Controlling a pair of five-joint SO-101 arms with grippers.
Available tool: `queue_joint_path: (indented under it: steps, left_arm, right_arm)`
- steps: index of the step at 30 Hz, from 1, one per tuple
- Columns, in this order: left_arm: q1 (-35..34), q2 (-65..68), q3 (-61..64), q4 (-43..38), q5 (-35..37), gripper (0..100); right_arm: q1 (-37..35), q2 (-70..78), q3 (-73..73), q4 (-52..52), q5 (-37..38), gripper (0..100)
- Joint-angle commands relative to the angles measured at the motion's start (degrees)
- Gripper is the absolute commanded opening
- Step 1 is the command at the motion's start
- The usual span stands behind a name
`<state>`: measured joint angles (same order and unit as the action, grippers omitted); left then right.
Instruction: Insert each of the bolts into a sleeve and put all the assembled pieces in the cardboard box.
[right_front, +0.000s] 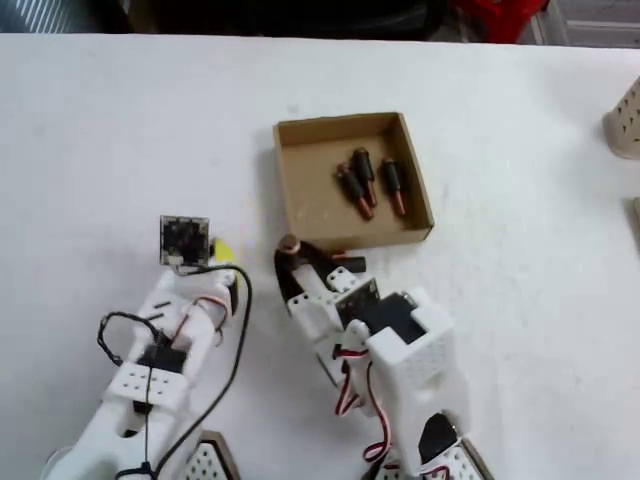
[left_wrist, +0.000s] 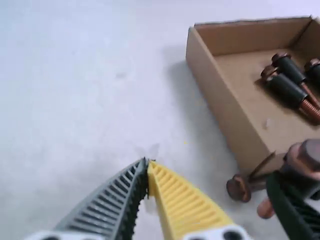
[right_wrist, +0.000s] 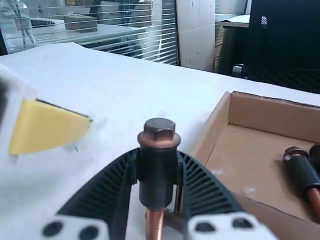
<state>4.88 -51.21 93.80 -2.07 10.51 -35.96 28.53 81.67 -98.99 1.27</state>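
1. A bolt in its sleeve (right_wrist: 157, 172) is being squeezed tight by the right gripper (right_wrist: 157, 157), just outside the cardboard box (right_front: 300, 200), by its corner
2. If it is being let go here, it is being dropped on the table (right_front: 120, 120), not in the box
3. The fingers of the left gripper (left_wrist: 146, 167) are being pressed together on nothing; the loose bolt (left_wrist: 239, 188) beside the box is lying clear of them

White table (right_front: 120, 120), cardboard box (right_front: 315, 185), loose bolt (left_wrist: 239, 188) beside it

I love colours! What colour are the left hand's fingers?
Left hand: one grey finger, one yellow; best in left wrist view.
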Motion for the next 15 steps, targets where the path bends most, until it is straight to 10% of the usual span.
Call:
queue_joint_path:
  steps: [1,15]
  left_arm:
    - [-1.8,-0.6,-0.6,3.0,-0.5,2]
    - [-4.4,-2.2,-1.2,13.3,-0.5,2]
  right_arm:
    - [0.7,-0.5,-0.1,-1.5,-0.5,1.5]
    - [0.7,-0.5,0.4,-1.5,-0.5,1.5]
